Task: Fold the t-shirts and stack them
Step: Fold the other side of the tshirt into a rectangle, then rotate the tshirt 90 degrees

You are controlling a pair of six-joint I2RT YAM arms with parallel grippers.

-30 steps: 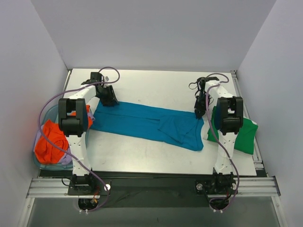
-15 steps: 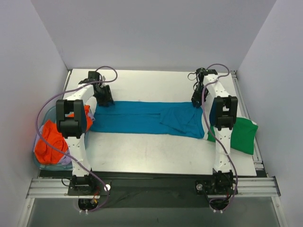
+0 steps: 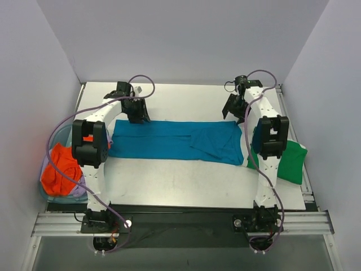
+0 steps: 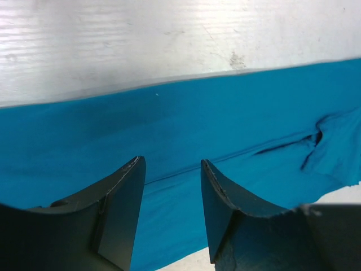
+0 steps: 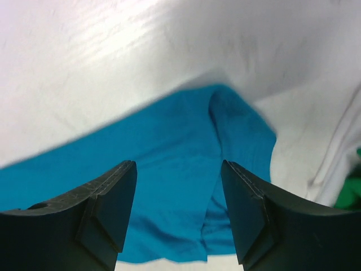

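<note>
A teal-blue t-shirt (image 3: 175,140) lies folded into a long strip across the table. My left gripper (image 3: 137,113) hovers open over its far left corner, nothing between the fingers; in the left wrist view the teal cloth (image 4: 186,130) fills the frame below the left gripper (image 4: 172,169). My right gripper (image 3: 234,109) is open just above the strip's far right corner, and the right wrist view shows that teal corner (image 5: 192,169) beneath the right gripper (image 5: 177,175). A folded green t-shirt (image 3: 287,161) lies at the right. Orange (image 3: 59,172) and lavender (image 3: 76,191) t-shirts sit in the basket.
A light blue basket (image 3: 63,133) stands at the table's left edge beside the left arm. White walls close in the table on three sides. The right arm's cable (image 3: 265,76) loops near the far right corner.
The right arm dragged its end of the teal shirt toward the far side, straightening the shirt into a strip. The right gripper opened and let go of its corner, then lifted off; the left gripper shifted right.
</note>
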